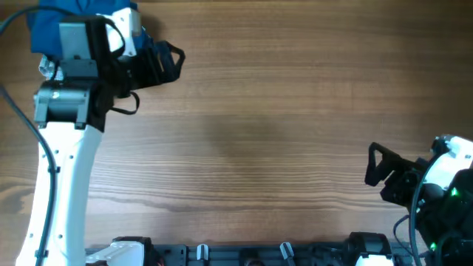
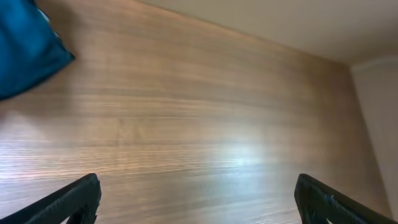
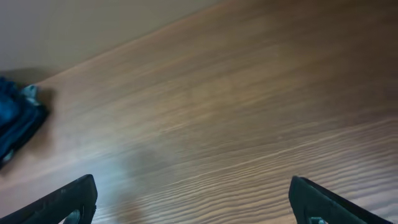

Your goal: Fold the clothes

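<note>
Wooden table (image 1: 281,111) is spanning the workspace, with the left arm (image 1: 63,170) reaching to its far-left corner, where the blue garment (image 1: 43,33) is lying bunched. Garment is sitting just beside the left gripper (image 1: 177,63) and well apart from the right gripper (image 1: 369,164). Both grippers are standing with fingers spread wide, grasping nothing.

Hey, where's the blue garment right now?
The blue garment lies at the far left corner of the table in the overhead view, partly hidden under the left arm.
</note>
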Action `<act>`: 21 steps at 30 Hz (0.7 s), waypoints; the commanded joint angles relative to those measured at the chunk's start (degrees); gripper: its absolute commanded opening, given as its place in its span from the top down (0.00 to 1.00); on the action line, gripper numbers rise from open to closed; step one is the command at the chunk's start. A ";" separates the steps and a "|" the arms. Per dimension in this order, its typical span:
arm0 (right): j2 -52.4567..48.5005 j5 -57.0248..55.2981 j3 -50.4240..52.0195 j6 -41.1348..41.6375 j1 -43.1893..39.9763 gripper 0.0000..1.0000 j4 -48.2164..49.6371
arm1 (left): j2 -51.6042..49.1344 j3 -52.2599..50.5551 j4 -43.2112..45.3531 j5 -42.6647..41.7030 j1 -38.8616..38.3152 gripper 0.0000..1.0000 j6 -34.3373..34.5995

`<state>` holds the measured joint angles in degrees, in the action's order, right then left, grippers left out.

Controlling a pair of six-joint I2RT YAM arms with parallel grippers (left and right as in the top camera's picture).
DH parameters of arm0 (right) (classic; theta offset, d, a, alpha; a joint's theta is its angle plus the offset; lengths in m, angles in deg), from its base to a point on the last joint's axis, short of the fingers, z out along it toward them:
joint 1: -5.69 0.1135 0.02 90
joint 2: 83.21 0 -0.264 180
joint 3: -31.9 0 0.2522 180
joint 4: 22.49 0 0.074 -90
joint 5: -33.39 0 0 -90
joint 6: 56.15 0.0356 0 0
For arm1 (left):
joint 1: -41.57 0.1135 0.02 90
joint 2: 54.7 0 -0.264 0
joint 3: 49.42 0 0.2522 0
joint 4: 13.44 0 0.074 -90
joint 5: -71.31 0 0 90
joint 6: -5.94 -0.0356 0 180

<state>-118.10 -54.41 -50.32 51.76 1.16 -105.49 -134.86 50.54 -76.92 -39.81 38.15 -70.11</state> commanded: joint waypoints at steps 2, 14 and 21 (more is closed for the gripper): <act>0.13 -3.72 -0.42 0.11 0.20 0.00 0.09 | -1.70 -0.22 0.68 -0.26 -0.26 0.00 -1.38; 0.13 -5.62 -0.42 0.26 0.20 0.01 0.11 | -2.51 -0.22 0.68 -0.28 -0.28 0.00 -1.36; 0.13 -5.62 -0.42 0.24 0.20 0.00 0.11 | -2.51 -0.22 0.68 -0.28 -0.28 0.00 -1.36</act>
<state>-118.13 -58.63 -50.32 51.76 1.16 -105.49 -137.11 50.54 -76.44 -39.79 38.09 -70.13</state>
